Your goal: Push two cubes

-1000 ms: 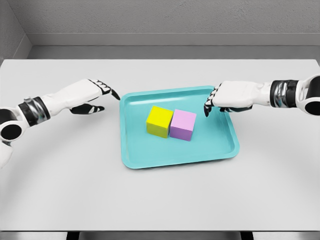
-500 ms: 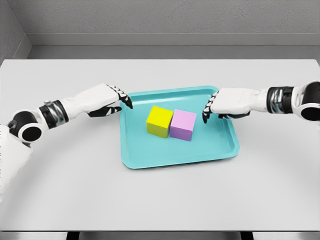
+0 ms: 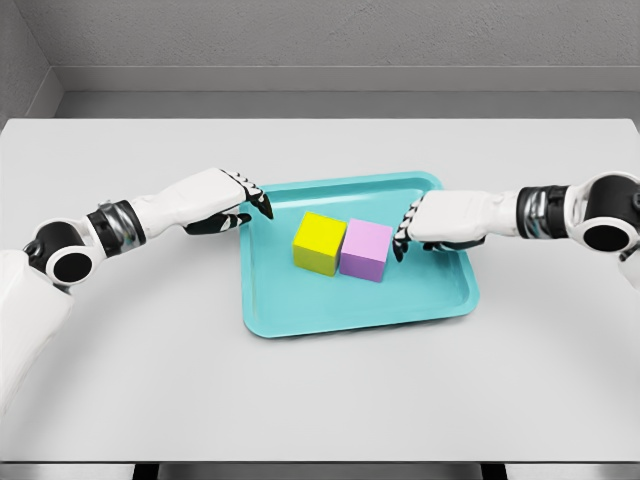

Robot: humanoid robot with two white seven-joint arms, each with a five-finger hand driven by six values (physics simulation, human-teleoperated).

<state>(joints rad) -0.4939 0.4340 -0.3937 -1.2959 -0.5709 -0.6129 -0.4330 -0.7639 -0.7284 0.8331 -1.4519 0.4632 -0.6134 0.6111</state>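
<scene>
A yellow cube point(image 3: 319, 242) and a pink cube point(image 3: 366, 250) sit side by side, touching, in the middle of a teal tray point(image 3: 300, 305). My left hand point(image 3: 252, 204) hovers over the tray's left rim, fingers loosely extended toward the yellow cube, a short gap left of it. My right hand point(image 3: 404, 235) reaches in from the right, its dark fingertips point(image 3: 400, 243) pointing down just right of the pink cube, close to it but apart. Neither hand holds anything.
The tray lies on a pale grey table point(image 3: 320, 390). A grey wall point(image 3: 330, 40) runs behind the table's far edge.
My left hand has moved right, from outside the tray to over its left rim. My right hand has slid left and slightly down toward the pink cube. The cubes have not moved.
</scene>
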